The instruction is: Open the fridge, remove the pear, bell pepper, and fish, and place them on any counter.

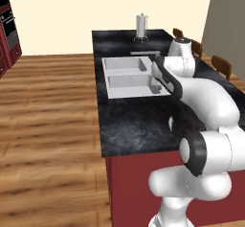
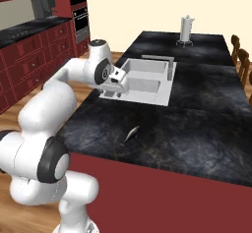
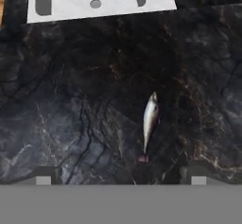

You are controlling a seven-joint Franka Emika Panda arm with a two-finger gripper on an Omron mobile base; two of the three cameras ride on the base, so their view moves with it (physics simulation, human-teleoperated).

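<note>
- Plainly, the fish lies flat on the black marbled surface, on the stretch between the double sink and the near edge; in the hand view it runs roughly lengthwise, with its tail toward the end effector.
- By its look it is slim, light and smooth-skinned, so I judge it slippery and soft rather than stiff; a hard squeeze would likely make it squirt out sideways.
- The best hold would be across the thickest part of the body, near the middle, with the fingers closing on its two flanks; the thin tail and pointed head offer too little to pinch.
- It lies very low on the stone, so the fingertips would have to come down almost to the surface to get any purchase.
- The small dark red mark at its tail end is too blurred to name; it may be the tail fin.
- The end effector hangs above the fish with its jaws spread wide and nothing between them.
- Farther out, a steel kettle stands at the far end of the surface.
</note>
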